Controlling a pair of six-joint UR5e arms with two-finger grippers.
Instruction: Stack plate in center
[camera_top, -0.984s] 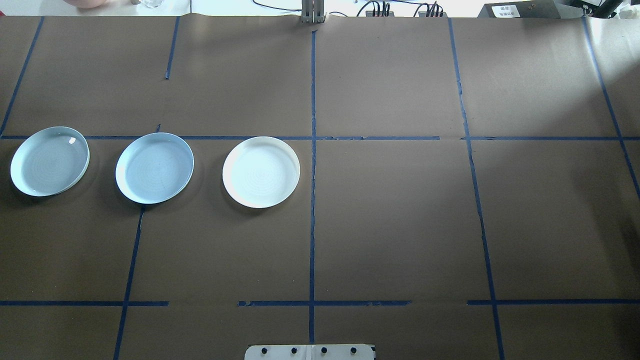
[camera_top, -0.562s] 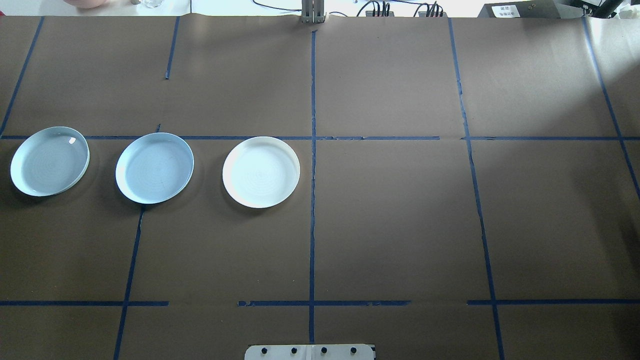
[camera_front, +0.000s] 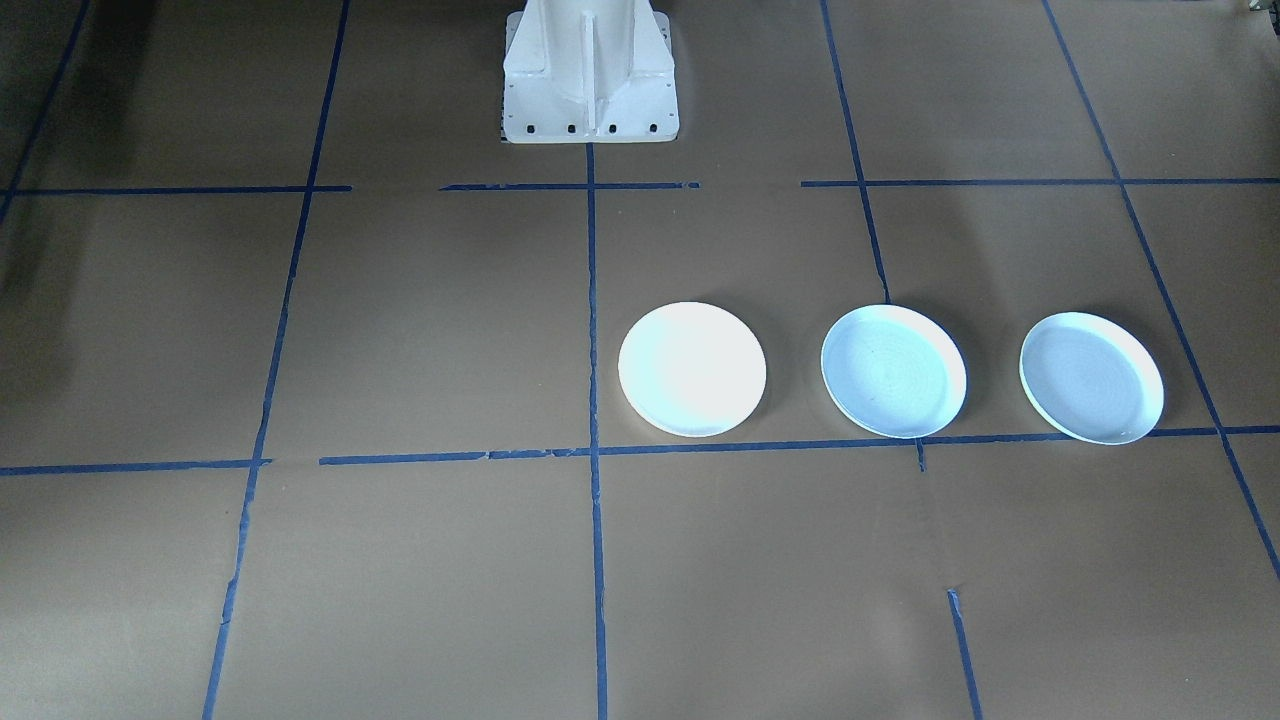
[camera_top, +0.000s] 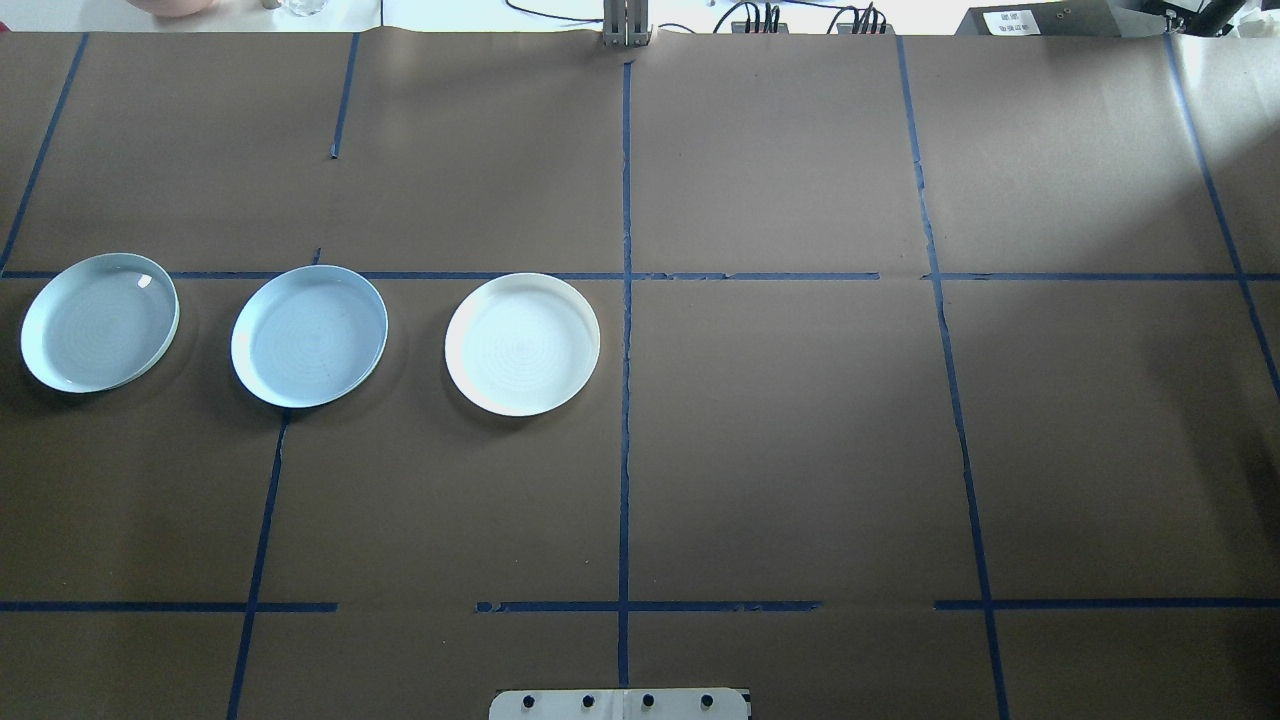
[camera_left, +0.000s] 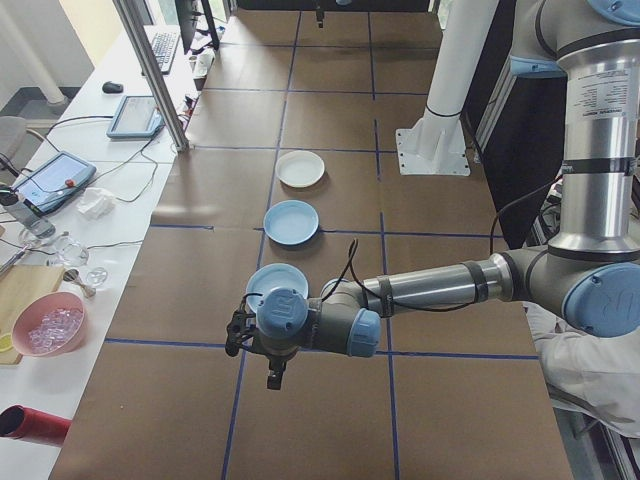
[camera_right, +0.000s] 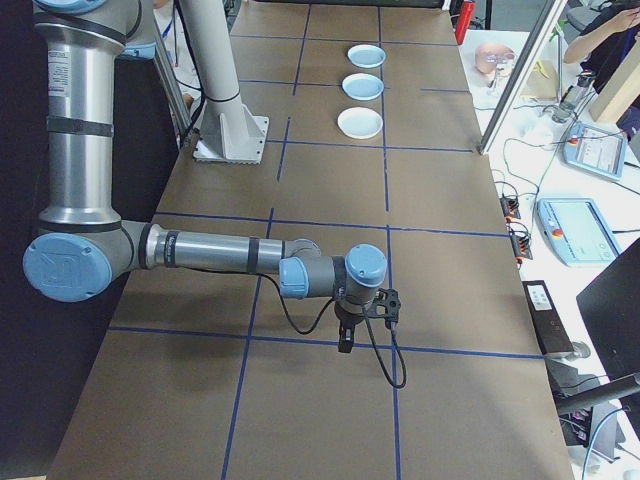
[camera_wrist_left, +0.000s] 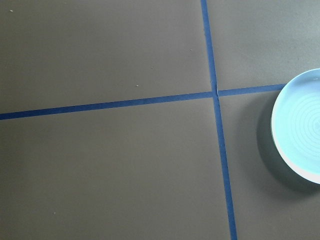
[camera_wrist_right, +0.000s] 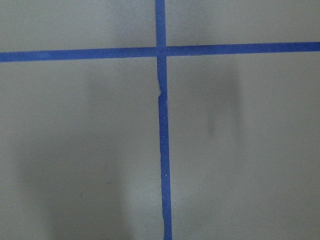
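Right, three shallow round glazed plates in a row on the brown paper-covered desk (camera_top: 800, 450): white plate (camera_top: 522, 343) nearest centre, pale blue plate (camera_top: 309, 335), pale green-blue plate (camera_top: 99, 321). Likely stiff, slick, breakable; pinch a raised rim. Round, rims up, no long axis. Fingers' spread: cannot tell on either arm

Both my arms are outside the overhead and front views. From the side views, left arm (camera_left: 440, 285) is stretched low and level over the bench, left gripper (camera_left: 272, 378) pointing down. Right arm (camera_right: 215, 250) mirrors it, right gripper (camera_right: 345, 340) down. Finger spacing probably unreadable at this range; I cannot tell either state.
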